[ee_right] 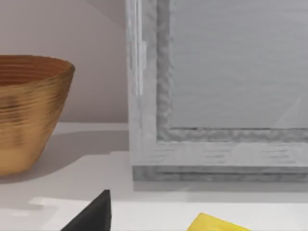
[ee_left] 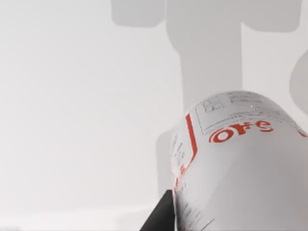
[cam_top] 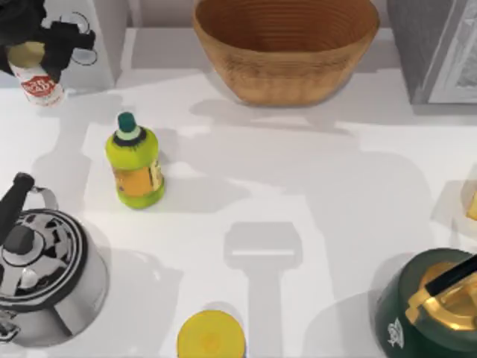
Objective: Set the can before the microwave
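Left fingers (cam_top: 46,45) clenched on can (cam_top: 39,80), far-left bench corner, before microwave (cam_top: 100,37). Risk: tilted release topples can.

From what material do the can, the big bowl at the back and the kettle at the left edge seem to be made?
The can, held by the left gripper before the microwave, looks like thin printed metal: a dull gold top and a smooth white wall with red print. The bowl looks like wood or woven fibre, matt brown with fine ridges. The kettle seems polished steel, since it mirrors light and dark bands.
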You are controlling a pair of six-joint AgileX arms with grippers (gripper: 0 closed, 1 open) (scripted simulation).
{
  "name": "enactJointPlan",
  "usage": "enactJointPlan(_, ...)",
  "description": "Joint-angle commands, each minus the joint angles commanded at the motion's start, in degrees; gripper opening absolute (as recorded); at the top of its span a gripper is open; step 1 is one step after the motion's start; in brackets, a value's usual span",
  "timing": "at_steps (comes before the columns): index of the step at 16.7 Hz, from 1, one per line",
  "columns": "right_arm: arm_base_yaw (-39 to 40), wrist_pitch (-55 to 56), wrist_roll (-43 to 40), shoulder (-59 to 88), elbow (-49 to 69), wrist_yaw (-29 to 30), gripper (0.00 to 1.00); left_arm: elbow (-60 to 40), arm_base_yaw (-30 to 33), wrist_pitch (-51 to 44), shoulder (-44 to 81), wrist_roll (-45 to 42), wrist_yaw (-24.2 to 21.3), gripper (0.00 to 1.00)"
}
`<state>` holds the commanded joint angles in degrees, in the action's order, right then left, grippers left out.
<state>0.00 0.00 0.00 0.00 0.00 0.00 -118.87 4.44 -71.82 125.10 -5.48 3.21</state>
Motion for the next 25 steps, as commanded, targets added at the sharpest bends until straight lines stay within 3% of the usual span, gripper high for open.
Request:
enactJointPlan(3, 0.0, 0.0, 0.0, 0.0, 0.0, 0.0, 1.00, 5.1, -9.9, -1.0, -0.6, -4.3, -1.8, 0.00)
enactJointPlan(6, 0.0, 0.0, 0.0, 0.0, 0.0, 0.0, 1.00, 8.7, -15.4, -2.1, 0.1, -7.4, -3.2, 0.00)
enactJointPlan(19, 0.0, 0.0, 0.0, 0.0, 0.0, 0.0, 1.00, 10.9, -16.1, -0.5, 0.5, -7.9, -3.4, 0.00)
enactJointPlan(25, 0.0, 0.0, 0.0, 0.0, 0.0, 0.0, 1.00, 10.9, -16.1, -0.5, 0.5, -7.9, -3.4, 0.45)
